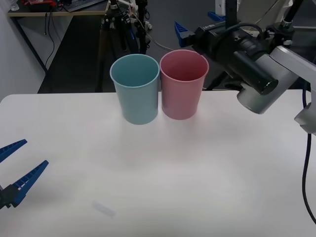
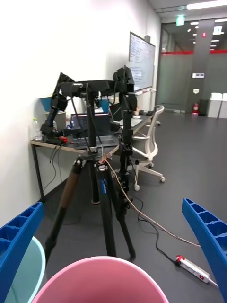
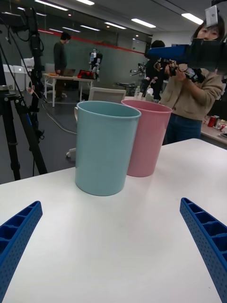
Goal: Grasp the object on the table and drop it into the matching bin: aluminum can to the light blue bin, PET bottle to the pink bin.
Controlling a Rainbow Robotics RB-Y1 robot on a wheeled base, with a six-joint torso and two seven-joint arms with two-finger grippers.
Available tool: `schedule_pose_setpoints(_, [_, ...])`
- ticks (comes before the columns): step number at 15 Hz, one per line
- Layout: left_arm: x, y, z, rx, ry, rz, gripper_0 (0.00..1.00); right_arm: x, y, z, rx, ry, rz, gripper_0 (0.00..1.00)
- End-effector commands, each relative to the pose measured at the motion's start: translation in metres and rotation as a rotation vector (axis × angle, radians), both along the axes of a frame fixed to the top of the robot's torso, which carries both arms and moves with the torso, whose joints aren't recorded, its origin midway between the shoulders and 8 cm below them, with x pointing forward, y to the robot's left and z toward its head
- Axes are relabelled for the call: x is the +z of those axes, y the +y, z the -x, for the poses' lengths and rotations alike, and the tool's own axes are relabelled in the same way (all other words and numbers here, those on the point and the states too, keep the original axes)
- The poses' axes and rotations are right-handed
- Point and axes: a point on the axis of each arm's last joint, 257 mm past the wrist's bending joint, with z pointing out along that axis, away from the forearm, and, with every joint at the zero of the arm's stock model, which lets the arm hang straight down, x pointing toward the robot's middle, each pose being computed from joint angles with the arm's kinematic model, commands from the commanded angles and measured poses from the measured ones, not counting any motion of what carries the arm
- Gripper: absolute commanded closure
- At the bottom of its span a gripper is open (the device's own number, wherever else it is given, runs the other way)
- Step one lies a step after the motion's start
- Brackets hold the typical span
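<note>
Right gripper [image 1: 197,24] raised above and just behind the pink bin [image 1: 183,84], fingers spread, holding nothing. Light blue bin [image 1: 136,89] touches the pink bin's side. Left gripper [image 1: 19,160] spread, well above the table [image 1: 163,173] near its edge, well apart from the pink bin. Bottle's whereabouts: cannot tell.

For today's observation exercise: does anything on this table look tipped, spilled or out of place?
Nothing stands out. The blue bin and pink bin stand upright side by side on the white table. The right gripper hangs open above the pink bin; the left gripper waits open near the table's edge.
</note>
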Motion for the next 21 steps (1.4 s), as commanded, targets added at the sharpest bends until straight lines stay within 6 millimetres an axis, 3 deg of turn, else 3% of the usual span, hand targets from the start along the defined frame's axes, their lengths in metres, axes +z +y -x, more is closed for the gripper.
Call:
schedule_pose_setpoints(1, [0.000, 0.000, 0.000, 0.000, 0.000, 0.000, 0.00, 0.007, -0.007, 0.017, 0.039, -0.032, 0.005, 0.00])
schedule_pose_setpoints(5, [0.000, 0.000, 0.000, 0.000, 0.000, 0.000, 0.00, 0.009, -0.020, 0.048, 0.107, -0.054, 0.030, 0.00])
schedule_pose_setpoints(12, [0.000, 0.000, 0.000, 0.000, 0.000, 0.000, 0.00, -0.005, -0.051, 0.100, 0.212, -0.116, 0.073, 0.00])
schedule_pose_setpoints(18, [0.000, 0.000, 0.000, 0.000, 0.000, 0.000, 0.00, -0.032, -0.078, 0.135, 0.271, -0.165, 0.133, 0.00])
schedule_pose_setpoints(21, [0.000, 0.000, 0.000, 0.000, 0.000, 0.000, 0.00, -0.059, -0.093, 0.157, 0.296, -0.168, 0.180, 0.00])
